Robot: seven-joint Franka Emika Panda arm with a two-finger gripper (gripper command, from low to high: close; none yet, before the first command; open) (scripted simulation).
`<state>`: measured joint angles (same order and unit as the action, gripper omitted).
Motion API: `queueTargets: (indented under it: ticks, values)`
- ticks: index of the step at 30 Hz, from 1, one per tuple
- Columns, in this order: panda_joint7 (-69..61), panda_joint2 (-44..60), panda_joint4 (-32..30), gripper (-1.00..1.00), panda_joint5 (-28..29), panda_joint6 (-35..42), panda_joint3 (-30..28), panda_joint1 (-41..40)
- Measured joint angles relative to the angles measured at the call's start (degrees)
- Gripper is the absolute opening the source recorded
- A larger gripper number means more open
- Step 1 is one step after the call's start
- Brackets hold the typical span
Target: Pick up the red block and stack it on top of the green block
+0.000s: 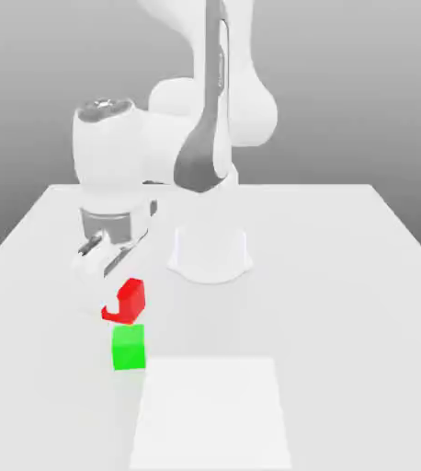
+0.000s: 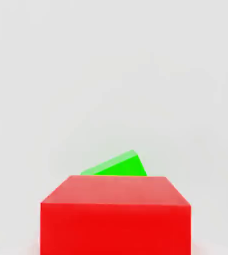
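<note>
The gripper [image 1: 111,299] is pinching the red block [image 1: 132,301], with its white fingers closed at the sides of the cube; one of them covers a part of the red face in the exterior view. So I judge that the first part of the task, the grasping, is done. In the hand view the red block lies close to the camera and looks much larger than the green block, therefore it is probably lifted already, but I cannot tell surely how high it is above the table [image 1: 343,322].

The green block [image 1: 129,348] rests on the table, near the red one, and nothing stands on it. In the hand view it is partly hidden behind the red block and its edges are turned relative to those of the red block.

The stacking is what remains. As I judge, the arm [image 1: 113,166] must bring the red block over the green block, with enough height not to push it, then align it, lower it gently and release it. If the cubes are not well centred, the upper one may tip.
</note>
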<state>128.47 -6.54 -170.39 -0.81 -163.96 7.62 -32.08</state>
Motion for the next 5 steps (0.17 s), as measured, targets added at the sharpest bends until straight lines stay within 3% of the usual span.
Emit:
queueTargets:
  ticks: [2,3,5]
  values:
    - [0.54,3.83,0.06,-1.0,0.7,-3.78,0.0,-0.2]
    - [0.61,5.24,0.08,1.0,0.8,-5.17,0.0,-0.18]
    - [0.61,5.24,0.08,1.0,0.8,-5.17,0.0,-0.17]
